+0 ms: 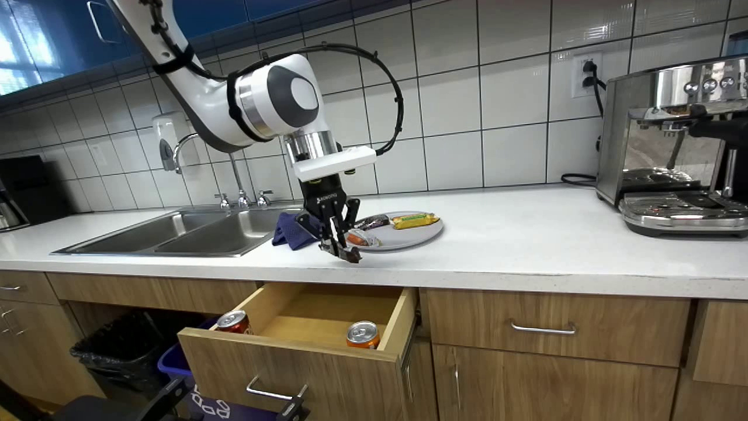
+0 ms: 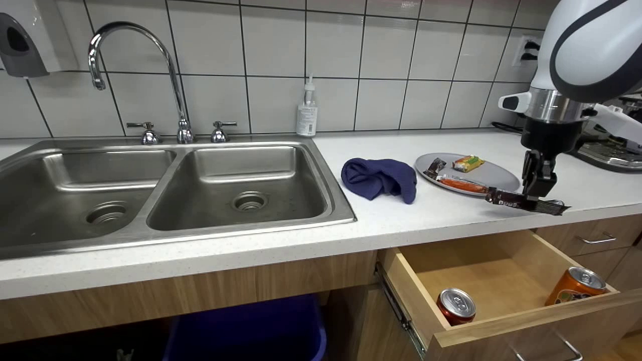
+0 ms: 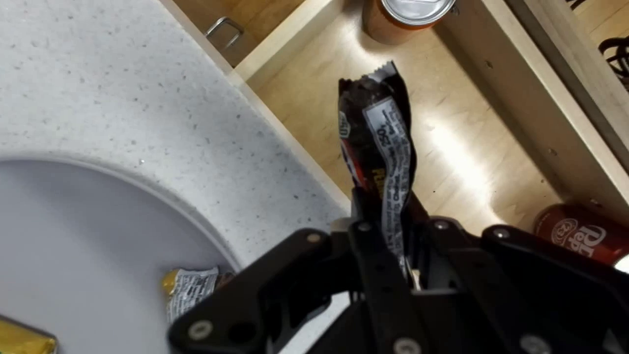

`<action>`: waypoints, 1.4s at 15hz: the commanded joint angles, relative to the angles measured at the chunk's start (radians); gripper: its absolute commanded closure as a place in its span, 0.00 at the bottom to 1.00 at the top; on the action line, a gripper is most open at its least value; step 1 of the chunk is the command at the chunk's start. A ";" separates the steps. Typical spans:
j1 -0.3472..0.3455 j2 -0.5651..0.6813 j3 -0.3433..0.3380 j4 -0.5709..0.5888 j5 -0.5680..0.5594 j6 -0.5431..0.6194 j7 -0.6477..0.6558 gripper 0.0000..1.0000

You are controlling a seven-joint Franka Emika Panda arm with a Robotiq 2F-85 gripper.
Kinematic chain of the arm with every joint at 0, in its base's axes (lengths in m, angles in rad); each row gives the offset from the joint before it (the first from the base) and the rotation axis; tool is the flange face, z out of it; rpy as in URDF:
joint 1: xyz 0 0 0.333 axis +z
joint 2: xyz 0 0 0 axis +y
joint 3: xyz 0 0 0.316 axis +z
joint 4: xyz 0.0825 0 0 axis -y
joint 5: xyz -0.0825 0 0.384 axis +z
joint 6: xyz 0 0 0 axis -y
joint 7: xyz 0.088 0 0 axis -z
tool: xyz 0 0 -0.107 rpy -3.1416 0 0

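Pinching a dark-brown, glossy-wrapped candy bar, the black two-fingered gripper is hovering near the front edge of the white countertop, the bar seemingly reaching over the open pale-wood drawer.

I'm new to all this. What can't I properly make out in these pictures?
Bar: in the wrist view, the jaws hide part of it.
Plate: in the wrist view, the left and bottom edges cut it off.
Red can: in the wrist view, the right edge cuts it short.
Coffee machine: in an exterior view, the right edge cuts it off.
Bottle: in an exterior view, its label is too small to read.
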 commanded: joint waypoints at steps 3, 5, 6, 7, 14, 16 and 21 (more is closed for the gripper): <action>0.017 -0.047 0.005 -0.056 -0.017 -0.029 -0.084 0.95; 0.026 -0.045 0.005 -0.066 -0.023 -0.033 -0.095 0.95; 0.029 -0.044 0.005 -0.070 -0.027 -0.033 -0.102 0.95; 0.033 -0.042 0.005 -0.072 -0.034 -0.038 -0.107 0.95; 0.052 -0.010 0.006 -0.054 -0.080 -0.075 -0.111 0.95; 0.055 0.004 0.006 -0.045 -0.086 -0.084 -0.112 0.95; 0.060 0.048 0.008 -0.013 -0.095 -0.101 -0.116 0.95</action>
